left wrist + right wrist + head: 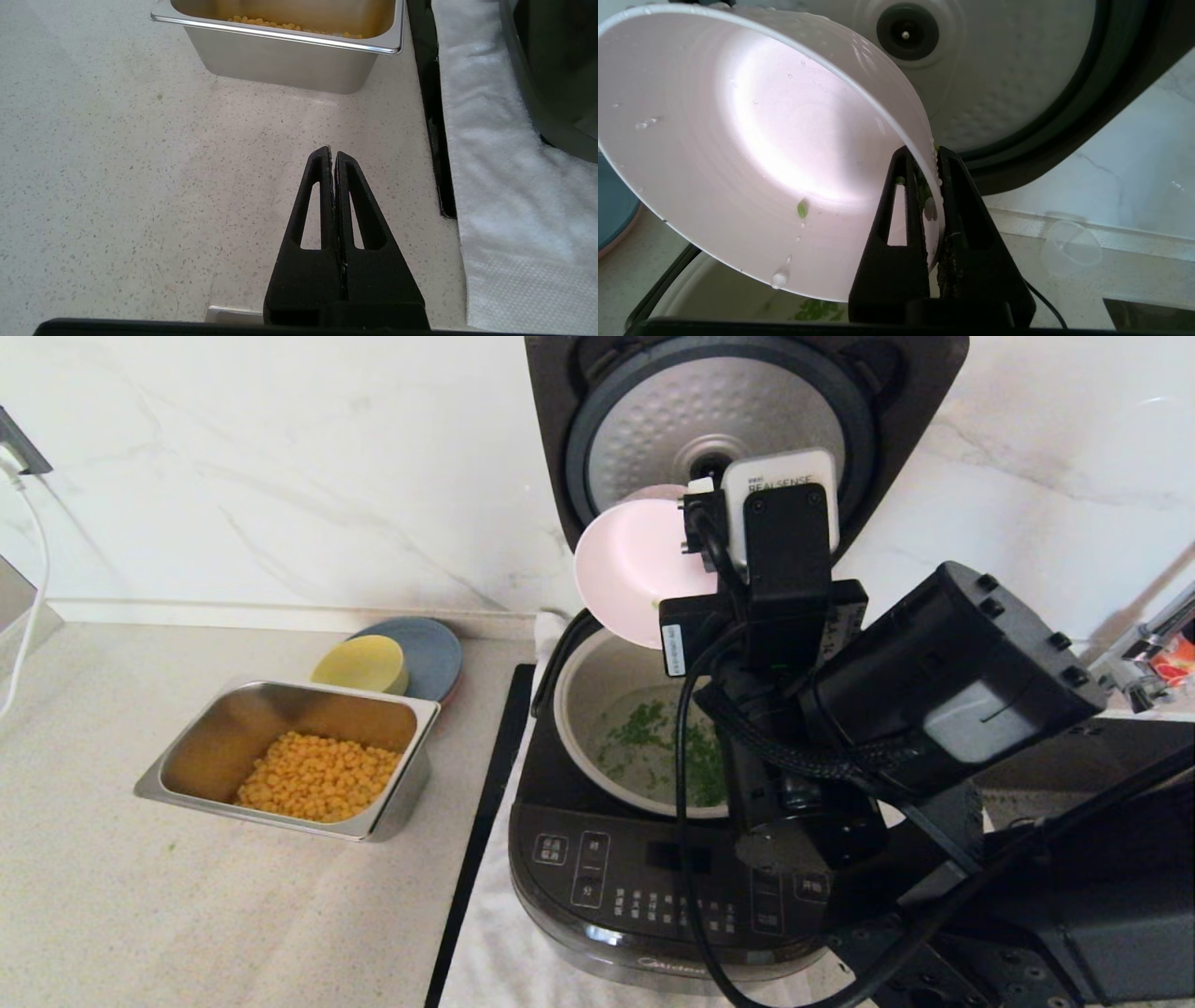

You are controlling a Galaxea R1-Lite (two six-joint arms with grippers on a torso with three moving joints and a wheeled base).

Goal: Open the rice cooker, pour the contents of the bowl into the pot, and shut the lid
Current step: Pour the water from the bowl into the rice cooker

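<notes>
Right gripper (pixel 928 161) clamped on rim of pink bowl (pixel 752 140); bowl tipped steeply on edge, inside nearly bare, one green fleck and water drops clinging. Directly below gripper: pot (pixel 583 695) in rice cooker (pixel 597 887), chopped green herb lying in it. Just behind gripper: lid (pixel 719 411) standing upright, dimpled silver underside facing bowl. Left gripper (pixel 332 156) parked apart over counter, fingers pressed together on nothing; steel tray (pixel 280 60) of corn beyond it.

R pincer (pixel 924 158) clamps tipped bowl (pixel 752 140) rim.
</notes>
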